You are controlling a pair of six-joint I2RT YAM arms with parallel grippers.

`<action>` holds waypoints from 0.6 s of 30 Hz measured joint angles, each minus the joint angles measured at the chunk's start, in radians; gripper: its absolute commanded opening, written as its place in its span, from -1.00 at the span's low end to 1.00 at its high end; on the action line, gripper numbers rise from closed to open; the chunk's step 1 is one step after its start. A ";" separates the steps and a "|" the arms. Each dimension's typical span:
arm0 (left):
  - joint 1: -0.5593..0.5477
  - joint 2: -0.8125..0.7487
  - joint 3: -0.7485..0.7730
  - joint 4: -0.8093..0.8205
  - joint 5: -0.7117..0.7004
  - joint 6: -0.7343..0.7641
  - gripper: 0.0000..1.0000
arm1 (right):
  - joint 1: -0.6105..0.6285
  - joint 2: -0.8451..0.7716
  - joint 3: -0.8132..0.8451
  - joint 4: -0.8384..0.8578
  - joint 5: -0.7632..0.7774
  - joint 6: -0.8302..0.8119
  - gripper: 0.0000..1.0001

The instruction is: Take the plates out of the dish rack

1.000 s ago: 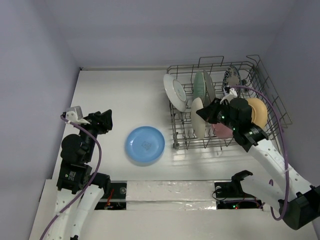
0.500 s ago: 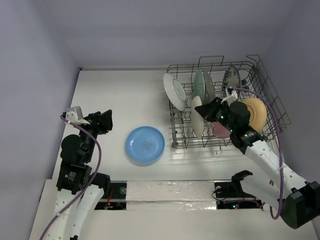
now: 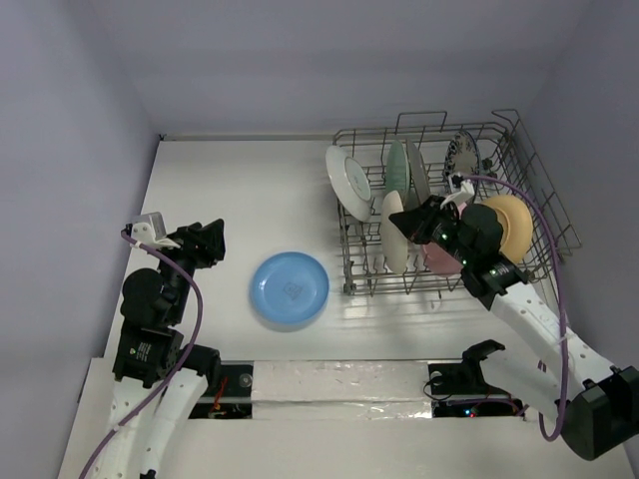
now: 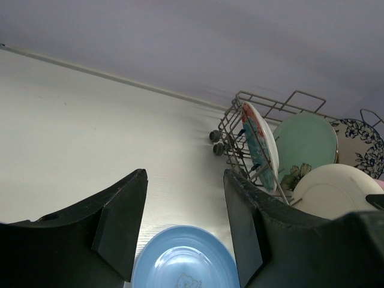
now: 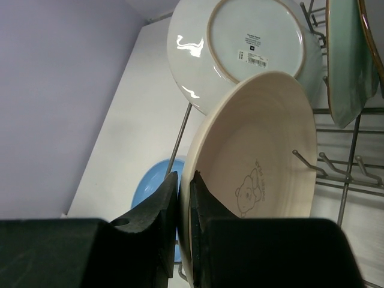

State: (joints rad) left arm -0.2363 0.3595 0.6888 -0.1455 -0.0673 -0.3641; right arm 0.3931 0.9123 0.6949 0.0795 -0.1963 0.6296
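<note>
The grey wire dish rack (image 3: pixel 544 190) stands at the right of the table. My right gripper (image 3: pixel 402 222) is shut on the rim of the cream plate (image 3: pixel 393 234), which stands upright in the rack; in the right wrist view the cream plate (image 5: pixel 264 150) shows a bear print and its rim sits between my fingertips (image 5: pixel 183 186). A white floral plate (image 3: pixel 348 183), a mint green plate (image 3: pixel 399 168), a yellow-orange plate (image 3: pixel 511 222), a pink plate (image 3: pixel 439 261) and a patterned plate (image 3: pixel 463 152) also stand in the rack. A blue plate (image 3: pixel 289 288) lies flat on the table. My left gripper (image 3: pixel 212 242) is open and empty, left of the blue plate (image 4: pixel 185 259).
The rack's left wall and wheels (image 4: pixel 217 141) face the blue plate. Upright tines (image 5: pixel 307 161) stand beside the cream plate. Purple walls (image 3: pixel 70 150) close in the table at the left and back. A taped strip (image 3: pixel 339 384) runs along the near edge.
My right gripper has moved a little up and left along the rack with the cream plate's rim in it. The left arm has not moved.
</note>
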 measured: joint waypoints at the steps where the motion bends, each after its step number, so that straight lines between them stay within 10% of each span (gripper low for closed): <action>1: 0.000 0.000 0.000 0.000 0.000 0.000 0.02 | 0.000 0.010 0.001 0.003 -0.003 0.013 -1.00; 18: 0.000 0.000 0.000 0.000 0.008 0.000 0.02 | 0.000 0.023 0.039 -0.027 0.053 0.112 -1.00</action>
State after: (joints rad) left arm -0.2363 0.3599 0.6888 -0.1455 -0.0597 -0.3641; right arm 0.3927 0.9348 0.7341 0.0528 -0.1429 0.7414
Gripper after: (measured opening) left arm 0.507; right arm 0.147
